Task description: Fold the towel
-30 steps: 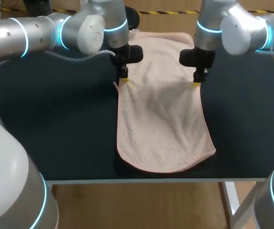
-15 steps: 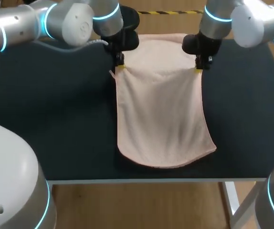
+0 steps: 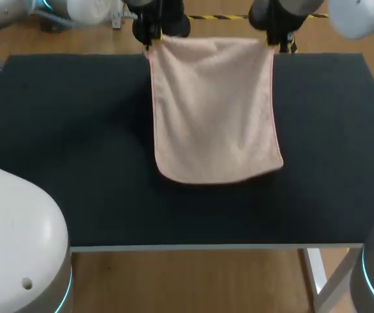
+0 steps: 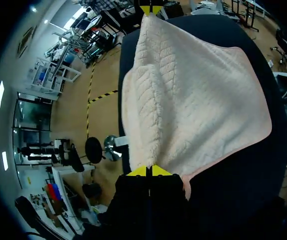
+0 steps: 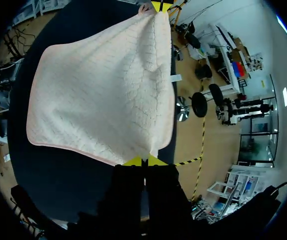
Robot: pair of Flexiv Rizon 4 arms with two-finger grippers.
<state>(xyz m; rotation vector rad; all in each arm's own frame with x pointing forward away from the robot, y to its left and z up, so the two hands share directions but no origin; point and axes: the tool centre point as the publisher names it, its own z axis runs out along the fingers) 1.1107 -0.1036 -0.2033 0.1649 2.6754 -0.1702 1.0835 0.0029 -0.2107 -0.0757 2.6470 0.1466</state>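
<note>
While taut, towel in both jaws.

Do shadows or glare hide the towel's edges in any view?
Head view: the pale pink terry towel casts a faint shadow on the black tabletop by its left edge; no glare. Left wrist view: a shaded ridge runs from the left hand; edges clear. Right wrist view: likewise from the right hand.
</note>
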